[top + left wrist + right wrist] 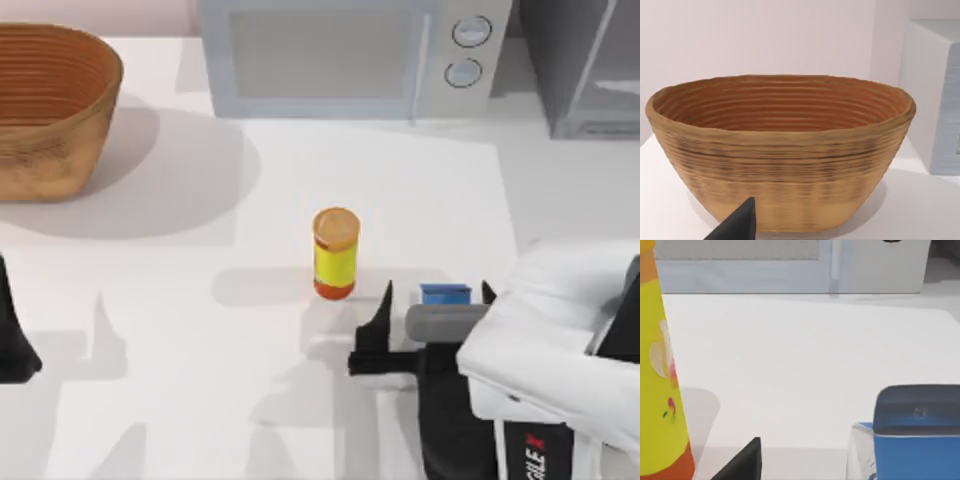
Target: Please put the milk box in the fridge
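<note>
While the left gripper [15, 345] is idling at the table's left edge, I am straddling the milk box [445, 294] with my right gripper [436, 300], fingers spread, needing closure before carrying it to the fridge [585, 65].

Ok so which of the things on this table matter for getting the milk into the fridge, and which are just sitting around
Part of the job:
- milk box, between the open fingers of the right gripper
- fridge, back right corner

Just sitting around:
- yellow bottle, mid-table beside the milk box
- microwave, at the back
- woven basket, back left
- left gripper, parked at the left edge
</note>
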`<action>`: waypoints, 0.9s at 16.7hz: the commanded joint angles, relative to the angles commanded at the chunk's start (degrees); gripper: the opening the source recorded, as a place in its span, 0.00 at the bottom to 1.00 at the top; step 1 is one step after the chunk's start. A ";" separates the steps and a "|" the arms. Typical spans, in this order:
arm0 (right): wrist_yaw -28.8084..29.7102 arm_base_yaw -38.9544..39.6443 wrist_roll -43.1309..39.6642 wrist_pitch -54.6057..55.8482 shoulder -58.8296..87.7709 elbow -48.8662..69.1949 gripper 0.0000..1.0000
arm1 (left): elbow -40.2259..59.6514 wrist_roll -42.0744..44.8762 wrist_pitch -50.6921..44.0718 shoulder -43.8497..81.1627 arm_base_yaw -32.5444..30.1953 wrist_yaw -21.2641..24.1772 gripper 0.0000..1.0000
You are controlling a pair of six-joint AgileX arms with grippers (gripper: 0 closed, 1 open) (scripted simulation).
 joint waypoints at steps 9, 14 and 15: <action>0.00 0.00 0.00 0.00 0.00 0.00 0.17 | 0.00 0.00 0.00 0.00 0.00 0.00 1.00; 0.00 0.00 0.00 0.00 0.00 0.00 0.00 | 0.00 0.00 0.00 0.00 0.00 0.00 1.00; 0.00 0.00 0.00 0.00 0.00 0.00 0.00 | 0.00 0.00 0.00 0.00 0.00 0.00 1.00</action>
